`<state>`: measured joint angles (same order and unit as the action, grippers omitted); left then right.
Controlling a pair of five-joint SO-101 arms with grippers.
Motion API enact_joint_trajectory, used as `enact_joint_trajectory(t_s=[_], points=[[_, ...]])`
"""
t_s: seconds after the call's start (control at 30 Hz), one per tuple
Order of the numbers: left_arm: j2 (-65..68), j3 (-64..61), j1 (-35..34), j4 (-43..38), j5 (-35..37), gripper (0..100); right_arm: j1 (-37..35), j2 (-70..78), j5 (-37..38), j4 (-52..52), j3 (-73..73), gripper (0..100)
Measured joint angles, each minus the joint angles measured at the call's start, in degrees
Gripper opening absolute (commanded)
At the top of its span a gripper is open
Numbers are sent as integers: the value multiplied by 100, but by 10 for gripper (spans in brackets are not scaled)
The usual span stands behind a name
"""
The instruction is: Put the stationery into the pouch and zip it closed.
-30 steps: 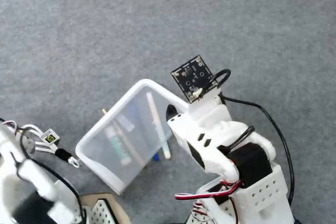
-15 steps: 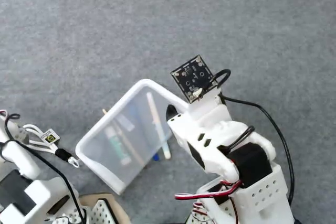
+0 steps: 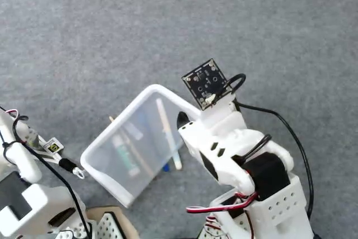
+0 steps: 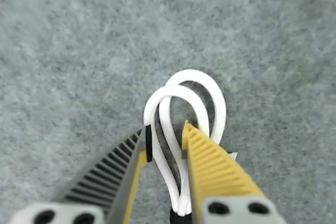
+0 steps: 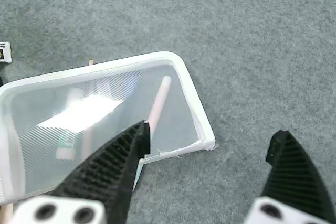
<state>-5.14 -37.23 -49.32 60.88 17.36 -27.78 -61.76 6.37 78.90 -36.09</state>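
High view: left arm (image 3: 28,205) has shifted | left fingers (image 4: 210,161) open over white cord (image 4: 184,85) | right fingers (image 5: 118,166) gape wide over pouch (image 5: 194,99) | cord still to pack.

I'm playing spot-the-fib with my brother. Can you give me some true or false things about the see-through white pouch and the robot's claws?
1. The see-through white mesh pouch lies on a grey cloth table cover. True.
2. The pouch is empty. True: pens lie under it.
3. The right gripper, with black fingers, is open. True.
4. The right gripper holds a pen. False: it holds nothing and hangs over the pouch's corner.
5. White cord loops lie at the left gripper. True.
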Motion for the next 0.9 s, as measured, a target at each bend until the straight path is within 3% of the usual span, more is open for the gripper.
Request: enact_joint_trajectory(t_s=[0.53,0.67,0.9], points=[[879,316,-70,9,0,122,0,0,0,0,0,361],[976,343,-62,9,9,20,0,0,0,0,0,361],[1011,413,237,0,-149,27,0,0,0,0,0,361]])
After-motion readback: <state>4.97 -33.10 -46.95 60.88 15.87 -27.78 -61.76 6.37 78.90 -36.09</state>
